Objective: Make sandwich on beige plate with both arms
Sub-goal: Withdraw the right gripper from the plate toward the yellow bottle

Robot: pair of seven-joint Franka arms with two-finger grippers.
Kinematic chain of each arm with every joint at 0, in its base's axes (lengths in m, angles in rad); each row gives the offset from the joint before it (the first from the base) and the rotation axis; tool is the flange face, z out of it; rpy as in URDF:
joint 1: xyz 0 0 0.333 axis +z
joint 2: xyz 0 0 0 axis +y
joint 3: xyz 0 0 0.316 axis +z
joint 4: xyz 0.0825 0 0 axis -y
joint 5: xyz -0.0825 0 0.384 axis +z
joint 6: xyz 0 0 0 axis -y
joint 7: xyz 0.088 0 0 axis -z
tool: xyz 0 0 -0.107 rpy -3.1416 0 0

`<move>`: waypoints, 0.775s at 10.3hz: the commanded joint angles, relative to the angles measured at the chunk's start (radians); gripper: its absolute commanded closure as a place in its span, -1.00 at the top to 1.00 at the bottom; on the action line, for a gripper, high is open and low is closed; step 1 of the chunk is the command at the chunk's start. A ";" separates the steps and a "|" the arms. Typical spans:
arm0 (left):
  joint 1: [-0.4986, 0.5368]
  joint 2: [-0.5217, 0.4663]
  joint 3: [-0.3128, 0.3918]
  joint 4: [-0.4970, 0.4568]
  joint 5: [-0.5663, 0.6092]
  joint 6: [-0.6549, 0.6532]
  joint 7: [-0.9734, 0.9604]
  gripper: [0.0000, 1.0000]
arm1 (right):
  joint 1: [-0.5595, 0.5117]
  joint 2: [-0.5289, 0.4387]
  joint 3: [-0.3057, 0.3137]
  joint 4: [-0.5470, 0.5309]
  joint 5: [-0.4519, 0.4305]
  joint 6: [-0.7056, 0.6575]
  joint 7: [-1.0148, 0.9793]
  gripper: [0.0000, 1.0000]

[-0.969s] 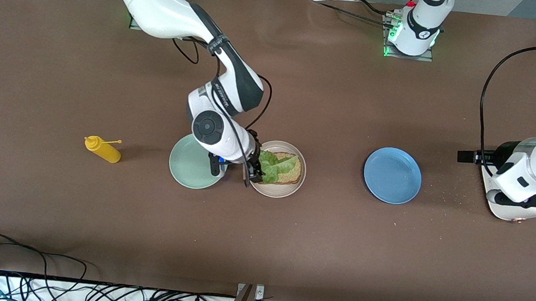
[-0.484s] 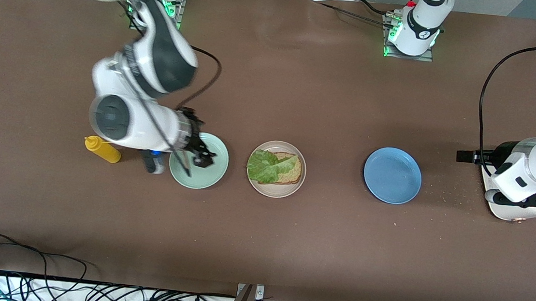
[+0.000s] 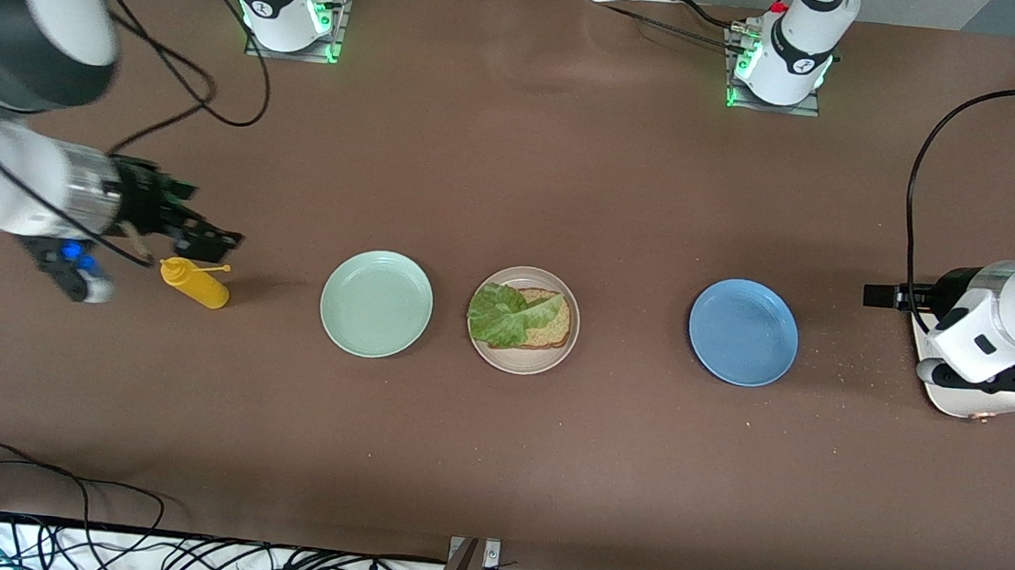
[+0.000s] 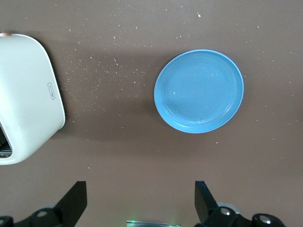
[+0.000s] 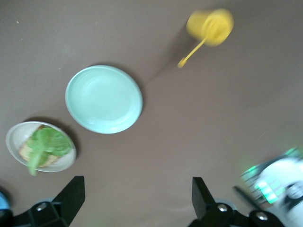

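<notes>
So the beige plate (image 3: pixel 520 357) is sitting mid-table with 1 slice of bread (image 3: pixel 548 325) lying flat on it, and the lettuce leaf (image 3: pixel 505 312) is draped over that slice, hanging toward the mint-green plate (image 3: pixel 376 303) that's just beside it on the right arm's end. Only 1 slice is showing as far as I can see. In the right wrist view you're getting the same stack: beige plate (image 5: pixel 14 137), lettuce (image 5: pixel 47 142), a bit of bread (image 5: pixel 26 151) peeking out, and the mint-green plate (image 5: pixel 103 99) next to it.

The right gripper (image 3: pixel 199 240) is hanging high in the air near the yellow squeeze bottle (image 3: pixel 195 283), well apart from the sandwich, with its fingers (image 5: pixel 71 191) spread wide and nothing between them. The bottle (image 5: pixel 210 26) is standing upright.

The left arm is waiting at its own end of the table. The left gripper (image 4: pixel 139 201) is up over bare table between the blue plate (image 4: pixel 199 91) and the white toaster (image 4: pixel 26 94), fingers (image 4: pixel 203 198) spread and carrying nothing. The blue plate (image 3: pixel 742 331) is sitting between the beige plate and the toaster (image 3: pixel 993 401), with crumbs scattered nearby.
</notes>
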 commanded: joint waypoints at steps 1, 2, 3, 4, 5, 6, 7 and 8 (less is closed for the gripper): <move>0.001 -0.015 -0.007 -0.009 0.033 -0.009 0.005 1.00 | -0.001 -0.049 -0.120 -0.042 -0.012 -0.018 -0.338 1.00; 0.001 -0.015 -0.007 -0.008 0.033 -0.009 0.005 1.00 | -0.001 -0.056 -0.181 -0.055 -0.007 -0.008 -0.519 1.00; 0.001 -0.015 -0.007 -0.009 0.033 -0.009 0.005 1.00 | -0.001 -0.056 -0.235 -0.075 0.000 0.015 -0.695 1.00; 0.001 -0.015 -0.007 -0.008 0.033 -0.009 0.005 1.00 | -0.001 -0.059 -0.278 -0.106 0.000 0.049 -0.852 1.00; 0.001 -0.015 -0.007 -0.008 0.033 -0.009 0.005 1.00 | -0.002 -0.060 -0.307 -0.131 0.006 0.080 -1.034 1.00; 0.002 -0.015 -0.007 -0.008 0.033 -0.009 0.005 1.00 | -0.025 -0.059 -0.327 -0.169 0.058 0.109 -1.252 1.00; 0.002 -0.014 -0.007 -0.008 0.033 -0.009 0.004 1.00 | -0.065 -0.059 -0.337 -0.227 0.148 0.144 -1.427 1.00; 0.002 -0.014 -0.007 -0.008 0.033 -0.009 0.005 1.00 | -0.103 -0.057 -0.341 -0.279 0.219 0.193 -1.601 1.00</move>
